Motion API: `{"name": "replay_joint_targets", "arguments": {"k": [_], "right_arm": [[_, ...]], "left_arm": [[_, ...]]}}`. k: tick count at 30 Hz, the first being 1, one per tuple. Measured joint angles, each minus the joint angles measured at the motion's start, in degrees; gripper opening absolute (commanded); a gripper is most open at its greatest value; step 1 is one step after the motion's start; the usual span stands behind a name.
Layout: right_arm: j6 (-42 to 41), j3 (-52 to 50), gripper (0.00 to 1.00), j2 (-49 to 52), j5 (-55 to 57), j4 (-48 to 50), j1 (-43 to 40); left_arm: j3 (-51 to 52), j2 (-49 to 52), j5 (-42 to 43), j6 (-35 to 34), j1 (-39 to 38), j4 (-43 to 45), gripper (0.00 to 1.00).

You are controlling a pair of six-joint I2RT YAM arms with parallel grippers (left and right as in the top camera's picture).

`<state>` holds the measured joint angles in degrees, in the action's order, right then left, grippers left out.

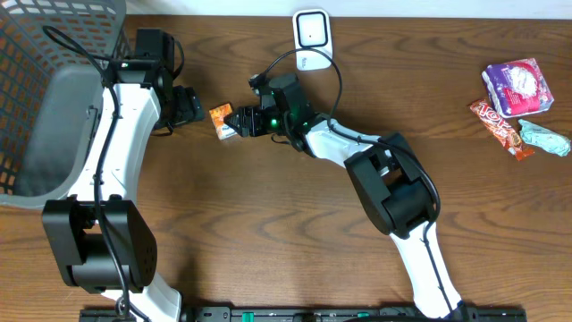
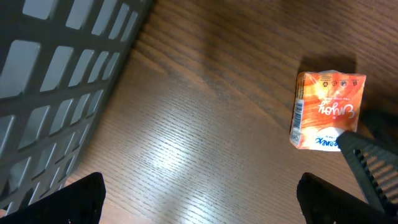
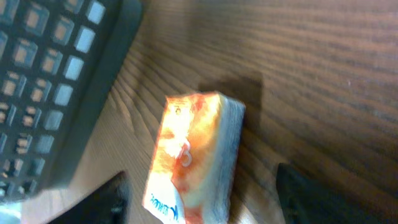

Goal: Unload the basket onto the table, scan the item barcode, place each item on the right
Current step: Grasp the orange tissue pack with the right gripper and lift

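The item is an orange and white packet (image 1: 222, 121) lying on the wooden table, with a barcode strip on its left side in the left wrist view (image 2: 326, 109). My right gripper (image 1: 239, 122) straddles its near end (image 3: 196, 155). Its dark fingers (image 3: 311, 196) stand either side with a gap to the packet on both sides, and it is partly open and closing. My left gripper (image 1: 192, 105) hangs just left of the packet, open wide over bare wood (image 2: 199, 199). A white scanner (image 1: 311, 31) stands at the table's back edge.
A grey mesh basket (image 1: 54, 89) fills the far left and its wall shows close by (image 2: 56, 74). A pink packet (image 1: 517, 87), a red candy bar (image 1: 500, 128) and a teal wrapped item (image 1: 545, 139) lie at the far right.
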<state>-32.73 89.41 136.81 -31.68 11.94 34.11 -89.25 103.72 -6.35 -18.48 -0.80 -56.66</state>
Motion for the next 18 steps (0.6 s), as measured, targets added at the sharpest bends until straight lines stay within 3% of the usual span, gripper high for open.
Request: {"name": "replay_joint_targets", "arguments": {"k": [9,11,13,18], "right_arm": [[0.35,0.24,0.54,0.09,3.17,-0.98,3.1],[0.39,0.26,0.46,0.09,3.41,-1.05,3.72],[0.44,0.26,0.28,0.09,4.13,-1.46,4.24],[0.39,0.22,0.13,0.39,5.49,-2.08,4.28]], "left_arm": [[0.0,0.0,0.0,0.0,0.0,-0.02,0.98],[0.0,0.0,0.0,0.0,0.0,-0.02,0.98],[0.0,0.0,0.0,0.0,0.0,0.0,0.98],[0.0,0.0,0.0,0.02,0.0,-0.02,0.98]]}}
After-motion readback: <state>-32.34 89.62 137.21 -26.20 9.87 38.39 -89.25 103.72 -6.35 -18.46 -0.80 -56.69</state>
